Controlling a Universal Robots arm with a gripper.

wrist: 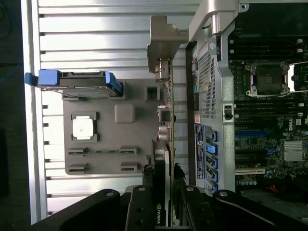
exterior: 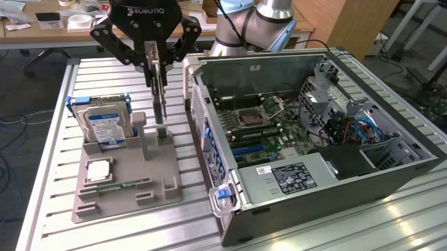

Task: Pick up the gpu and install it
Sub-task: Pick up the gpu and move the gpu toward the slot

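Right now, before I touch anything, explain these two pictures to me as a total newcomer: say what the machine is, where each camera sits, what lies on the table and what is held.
The machine is one robot arm ending in a black gripper, a claw with two fingers. One picture comes from a camera off the arm, looking across the scene; the other from a camera on the wrist, looking along the fingers. On the slatted metal table sits a grey holder with a hard drive standing in it, a square processor chip and a slim memory stick. Beside it lies an open computer case. The gripper is shut on the gpu, a thin card held on edge in the air, clear of the holder.
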